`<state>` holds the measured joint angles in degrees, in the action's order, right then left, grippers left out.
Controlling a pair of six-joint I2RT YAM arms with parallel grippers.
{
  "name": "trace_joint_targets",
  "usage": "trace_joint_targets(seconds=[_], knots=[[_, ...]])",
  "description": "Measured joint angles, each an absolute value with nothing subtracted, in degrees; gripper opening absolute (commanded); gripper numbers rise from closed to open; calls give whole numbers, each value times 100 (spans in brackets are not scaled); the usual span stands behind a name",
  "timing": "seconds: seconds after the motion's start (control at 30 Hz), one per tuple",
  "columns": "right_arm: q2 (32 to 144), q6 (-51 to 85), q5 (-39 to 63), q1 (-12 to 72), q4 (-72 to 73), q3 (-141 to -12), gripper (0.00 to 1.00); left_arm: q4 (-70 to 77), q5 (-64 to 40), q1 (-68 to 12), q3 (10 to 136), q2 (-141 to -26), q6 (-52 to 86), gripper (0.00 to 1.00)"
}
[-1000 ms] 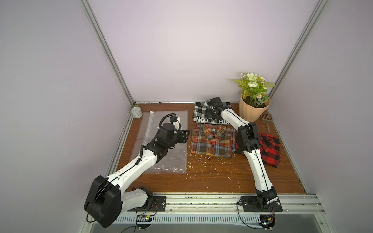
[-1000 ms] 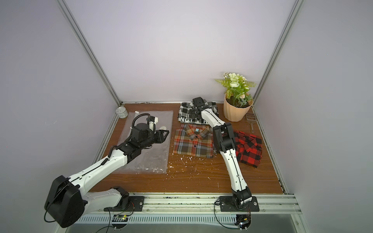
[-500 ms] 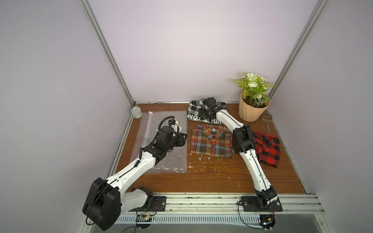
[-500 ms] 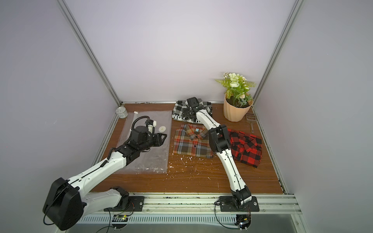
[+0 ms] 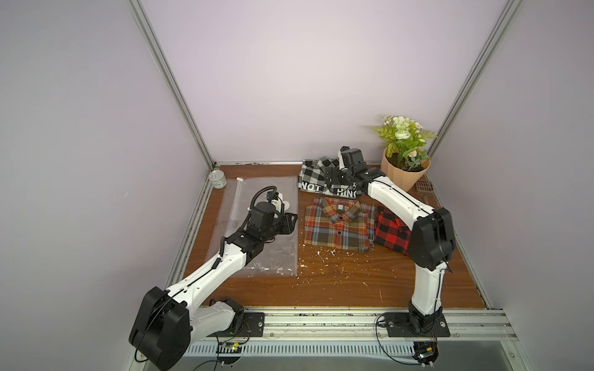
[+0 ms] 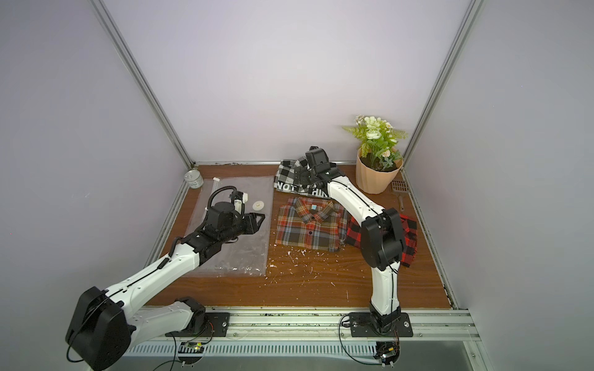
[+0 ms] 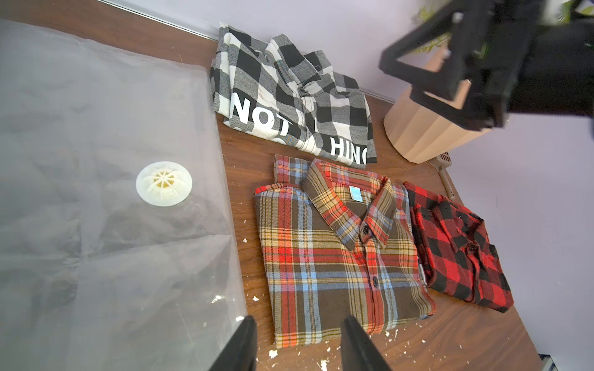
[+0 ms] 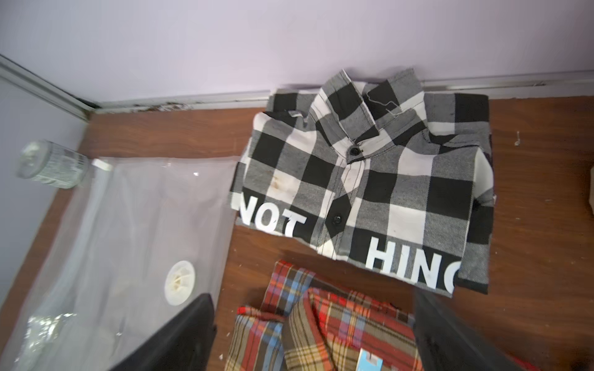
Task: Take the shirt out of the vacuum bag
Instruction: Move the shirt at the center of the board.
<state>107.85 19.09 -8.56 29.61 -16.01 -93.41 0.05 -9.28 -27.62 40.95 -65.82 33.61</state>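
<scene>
Plastic of the vacuum bag (image 5: 276, 253) lies flat on the bench (image 5: 337, 282), on its left half, with the wood showing through it. No cloth is inside it; whether the pale flecks at its near end are in it or under it I cannot tell. Its long axis runs from the near edge toward the far wall. The zip strip (image 6: 210, 199) follows the side facing the left wall, with the slider (image 6: 216, 180) at the far end. The valve disc (image 7: 164, 183) sits face up near the opposite, right side.

All three folded shirts lie on the bare bench to the right of the bag. The black-and-white check shirt (image 8: 369, 192) is against the far wall, just beside the bag's far right corner. The orange plaid shirt (image 5: 337, 228) is nearer, and the red-and-black shirt (image 5: 390, 231) touches its right side. A ribbed pot (image 5: 405, 176) in the far right corner holds a white-flowered plant, and a tin (image 5: 218, 180) stands at the far left corner.

The left claw (image 7: 299, 319) hangs over the bag's right edge, just nearer than the valve, pointing toward the plaid shirt. It is partly spread and grips nothing. The right claw (image 8: 311, 295) is above the check shirt, spread wide and empty.
</scene>
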Motion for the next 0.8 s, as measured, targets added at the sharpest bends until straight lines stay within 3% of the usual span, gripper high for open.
trace_joint_targets(seconds=[0.13, 0.3, 0.8], knots=[[9990, 2150, -963, 3203, -1260, -7594, 99, 10, -943, -2762, 4095, -6543, 3361, 45], [10033, 2346, -1164, 3607, -1269, -6477, 99, 16, -987, -2762, 4095, -6431, 3361, 46], [10901, 2257, -1719, 4047, -1363, -6984, 97, -30, -904, -2762, 3900, -6047, 3310, 46]])
